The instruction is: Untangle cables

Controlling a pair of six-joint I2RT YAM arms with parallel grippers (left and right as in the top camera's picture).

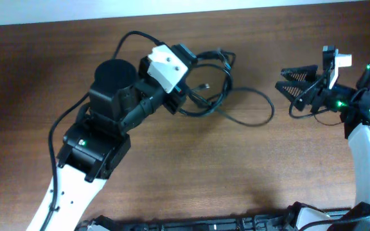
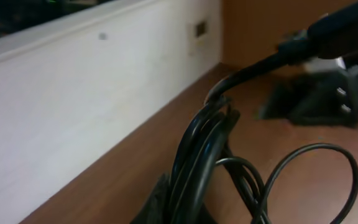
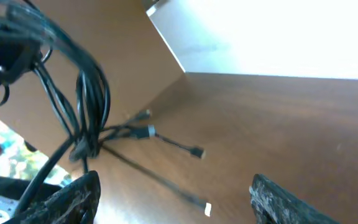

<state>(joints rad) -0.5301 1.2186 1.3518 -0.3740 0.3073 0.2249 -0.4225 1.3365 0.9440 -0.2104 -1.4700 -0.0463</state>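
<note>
The left end effector (image 2: pixel 176 208) is pressed together on the cables (image 2: pixel 194 158). It pinches them as one thick bunch, and the bunch hangs down from its fingers. The right end effector (image 1: pixel 295 85) is spread wide. Nothing is between its fingers. It is near the cables and faces them, but it does not touch them.

From above, the cables are over the far middle of the surface (image 1: pixel 172 167), just beside the left end effector. Some loops hang out to the right and cross over each other. One long loop hangs above the wood and reaches toward the right end effector.

In the right wrist view, a few thin ends with small plugs (image 3: pixel 151 132) fan out from the bunch and hang above the surface. Those ends look free.

I think most of the job is left to do. The cords are all in one clump, and no cord lies by itself yet. What is done is small: the bunch is held on one side, and some ends are loose. Each cord has to be pulled out and laid apart.
</note>
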